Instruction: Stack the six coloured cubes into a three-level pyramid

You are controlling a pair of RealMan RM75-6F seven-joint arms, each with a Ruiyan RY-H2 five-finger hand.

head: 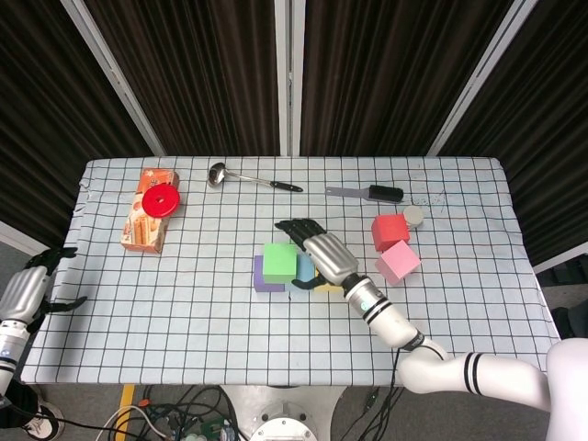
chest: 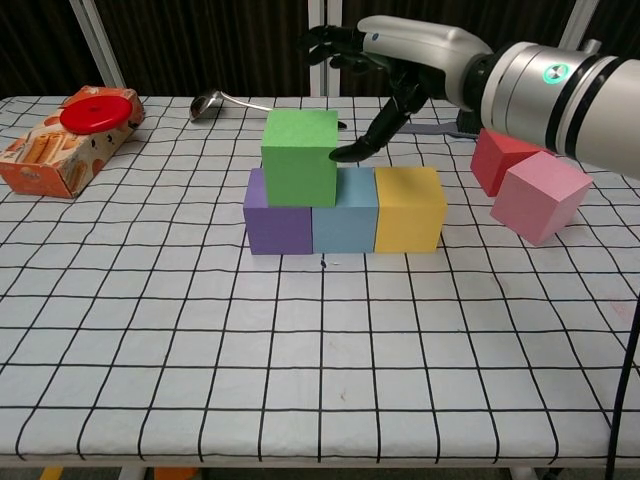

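Note:
A purple cube [chest: 276, 222], a light blue cube [chest: 344, 218] and a yellow cube [chest: 409, 207] stand in a row mid-table. A green cube [chest: 299, 156] [head: 279, 260] sits on top, straddling the purple and blue ones. My right hand [chest: 385, 62] [head: 322, 249] hovers just right of and behind the green cube, fingers spread, holding nothing, its thumb tip close to the cube's right face. A red cube [chest: 500, 158] and a pink cube [chest: 539, 196] lie at the right. My left hand [head: 29, 289] hangs off the table's left edge, fingers loosely apart and empty.
A snack box [chest: 60, 150] with a red disc [chest: 95, 109] on it lies at the far left. A ladle [head: 248, 177] and a dark-handled brush [head: 367, 192] lie along the back. A small round cap [head: 413, 215] sits by the red cube.

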